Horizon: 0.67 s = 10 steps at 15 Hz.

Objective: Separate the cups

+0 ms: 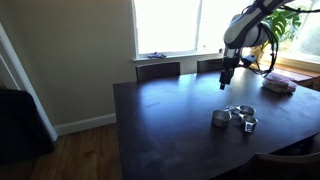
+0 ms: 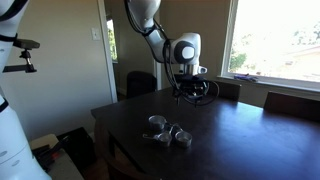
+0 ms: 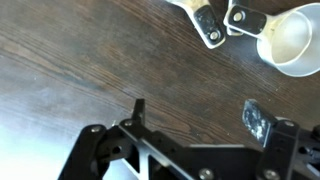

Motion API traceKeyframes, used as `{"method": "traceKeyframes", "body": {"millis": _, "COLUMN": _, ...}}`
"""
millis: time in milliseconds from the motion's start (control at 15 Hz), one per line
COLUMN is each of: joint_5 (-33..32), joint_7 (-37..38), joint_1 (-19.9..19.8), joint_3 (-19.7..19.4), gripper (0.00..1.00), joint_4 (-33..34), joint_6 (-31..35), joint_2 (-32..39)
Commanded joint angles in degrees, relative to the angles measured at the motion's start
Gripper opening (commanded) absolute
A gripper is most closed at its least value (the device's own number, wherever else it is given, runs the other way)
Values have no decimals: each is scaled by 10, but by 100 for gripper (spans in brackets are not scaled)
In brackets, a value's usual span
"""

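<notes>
- The pincer (image 3: 197,115) hangs above the bench (image 1: 165,125), jaws wide apart, empty.
- The cups (image 1: 234,117) lie bunched on the bench nearby.
- They look light, hard, slippery; grab a flat handle (image 3: 208,22).

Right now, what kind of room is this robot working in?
Most likely a home dining room. There is a large dark wooden table with chairs pushed in along its far edge. A big bright window sits behind them, and the room has a wood floor.
</notes>
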Motion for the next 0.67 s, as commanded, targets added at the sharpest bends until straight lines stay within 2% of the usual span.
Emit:
{"method": "traceKeyframes", "body": {"millis": 0, "joint_5": -32, "joint_7": 65, "joint_1": 27, "joint_3": -17, "gripper": 100, "joint_4": -138, "joint_6": 34, "joint_2": -93}}
{"method": "traceKeyframes", "body": {"millis": 333, "joint_5": -94, "joint_7": 53, "joint_1": 35, "joint_3": -26, "gripper": 100, "joint_4": -275, "joint_6": 19, "joint_2": -194}}
{"method": "traceKeyframes", "body": {"millis": 600, "joint_5": -144, "joint_7": 53, "joint_1": 41, "joint_3": -29, "gripper": 100, "joint_4": -332, "joint_6": 45, "joint_2": -229}}
